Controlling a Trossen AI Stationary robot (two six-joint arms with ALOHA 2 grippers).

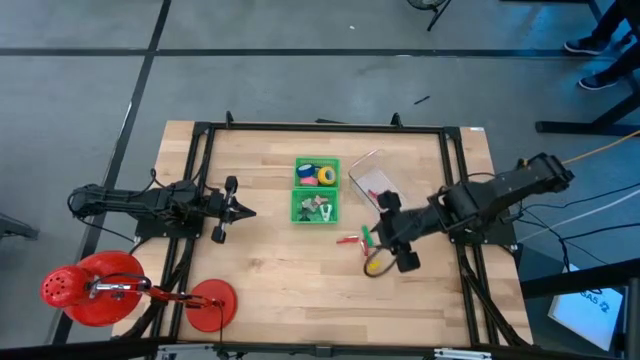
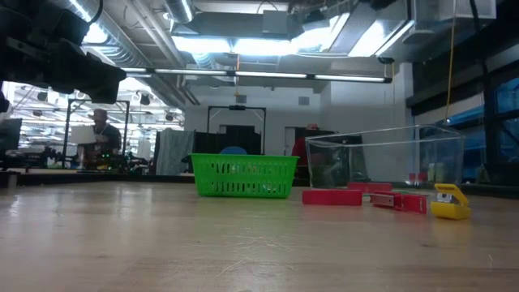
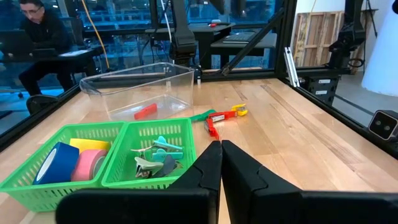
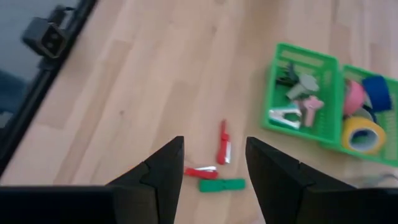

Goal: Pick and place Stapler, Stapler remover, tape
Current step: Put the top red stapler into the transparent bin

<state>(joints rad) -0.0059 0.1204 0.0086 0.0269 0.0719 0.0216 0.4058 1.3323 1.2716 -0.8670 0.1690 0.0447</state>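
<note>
Several small staplers lie on the wood table: red ones point(image 4: 222, 149) and a green one point(image 4: 222, 185), with a yellow one point(image 2: 450, 203) nearby. Another red stapler point(image 3: 146, 111) lies inside the clear container point(image 1: 370, 180). A green basket point(image 1: 317, 172) holds the tape rolls, blue point(image 3: 55, 163), pink point(image 3: 87, 165) and yellow point(image 4: 360, 134). The green basket next to it point(image 1: 317, 207) holds the staple removers point(image 3: 155, 158). My right gripper point(image 4: 214, 165) hangs open above the loose staplers, with nothing between its fingers. My left gripper point(image 3: 219, 162) rests shut at the table's left, pointing level toward the baskets.
A black frame point(image 1: 205, 130) runs around the table top. Bare wood lies between the baskets and the near edge. A red lamp-like object point(image 1: 95, 288) stands off the table's near left corner. A person point(image 3: 37, 31) sits beyond the table.
</note>
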